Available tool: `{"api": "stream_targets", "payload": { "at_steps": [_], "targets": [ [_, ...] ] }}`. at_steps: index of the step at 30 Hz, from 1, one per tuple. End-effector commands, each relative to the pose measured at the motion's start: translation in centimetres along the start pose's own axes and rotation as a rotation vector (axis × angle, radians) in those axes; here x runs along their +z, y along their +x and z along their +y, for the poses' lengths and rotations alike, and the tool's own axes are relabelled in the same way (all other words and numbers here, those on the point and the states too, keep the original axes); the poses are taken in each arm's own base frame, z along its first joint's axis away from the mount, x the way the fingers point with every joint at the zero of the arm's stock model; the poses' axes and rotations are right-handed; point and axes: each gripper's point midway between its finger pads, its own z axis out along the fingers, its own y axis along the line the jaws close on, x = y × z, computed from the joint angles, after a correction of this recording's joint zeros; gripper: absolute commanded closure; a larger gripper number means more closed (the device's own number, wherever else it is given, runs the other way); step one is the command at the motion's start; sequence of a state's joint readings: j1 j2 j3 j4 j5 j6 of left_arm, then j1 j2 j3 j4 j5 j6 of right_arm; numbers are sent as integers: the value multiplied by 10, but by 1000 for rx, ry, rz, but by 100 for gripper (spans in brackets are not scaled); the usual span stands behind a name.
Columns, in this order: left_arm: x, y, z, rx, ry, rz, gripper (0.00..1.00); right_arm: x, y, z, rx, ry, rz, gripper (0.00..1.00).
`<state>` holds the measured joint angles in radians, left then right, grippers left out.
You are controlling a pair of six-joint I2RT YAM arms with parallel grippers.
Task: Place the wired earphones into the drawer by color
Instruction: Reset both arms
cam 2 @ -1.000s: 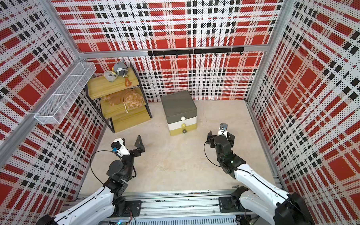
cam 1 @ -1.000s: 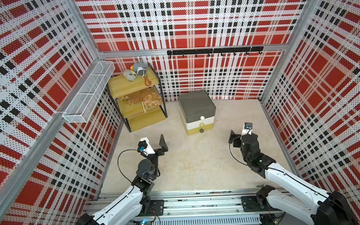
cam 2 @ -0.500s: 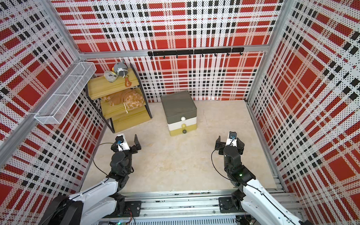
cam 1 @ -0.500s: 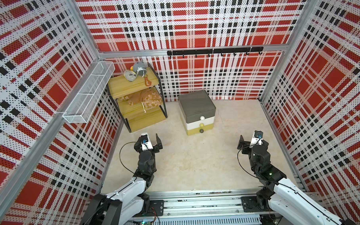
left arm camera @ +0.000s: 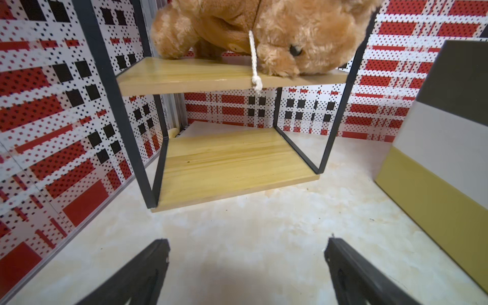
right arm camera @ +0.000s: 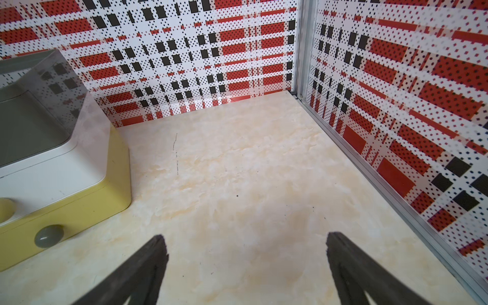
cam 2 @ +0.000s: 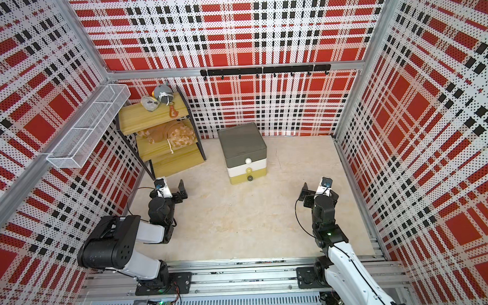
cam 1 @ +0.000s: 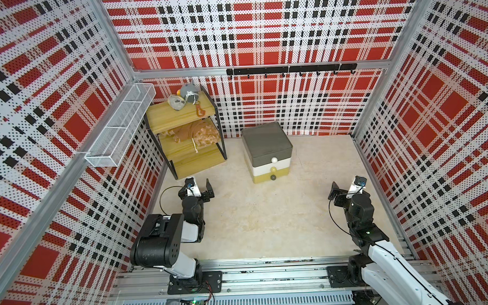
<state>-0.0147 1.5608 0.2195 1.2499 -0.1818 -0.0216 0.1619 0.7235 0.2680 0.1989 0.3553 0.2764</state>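
No wired earphones show in any view. The drawer stands at the back middle of the floor, a dark grey, a white and a mustard tier, all pushed in. Its side shows in the left wrist view and its corner in the right wrist view. My left gripper hangs open and empty in front of the shelf rack, left of the drawer. Right of the drawer and near the right wall, my right gripper is open and empty over bare floor.
A yellow wooden shelf rack stands at the back left, with a brown teddy bear on its middle shelf and small plush toys on top. A white wire basket hangs on the left wall. A black hook rail runs along the back wall.
The left arm has folded back with its elbow raised and its gripper turned toward the shelf rack. The right gripper has drifted toward the right wall. Both stay open.
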Motion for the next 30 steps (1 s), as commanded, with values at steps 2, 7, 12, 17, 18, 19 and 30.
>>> {"api": "stream_targets", "payload": {
  "at_steps": [2, 7, 12, 17, 18, 19, 30],
  "targets": [
    [1, -22, -1, -25, 19, -87, 1, 11, -8, 2, -12, -32, -51, 0],
    [0, -22, -1, -24, 13, -89, 1, 35, -1, -8, -34, -12, -41, 0],
    [0, -22, -1, -25, 16, -88, 1, 67, 42, -17, -61, 24, 101, 0],
    [0, -22, -1, -24, 15, -89, 1, 93, 12, 7, -111, -100, -50, 0],
    [0, -22, -1, -23, 15, -89, 1, 95, 14, 9, -108, -123, -51, 0],
    [0, -22, -2, -22, 16, -89, 1, 99, 23, 10, -113, -132, -32, 0],
    [1, -22, -2, -24, 17, -89, 1, 98, 32, 23, -179, -148, -54, 0]
  ]
}}
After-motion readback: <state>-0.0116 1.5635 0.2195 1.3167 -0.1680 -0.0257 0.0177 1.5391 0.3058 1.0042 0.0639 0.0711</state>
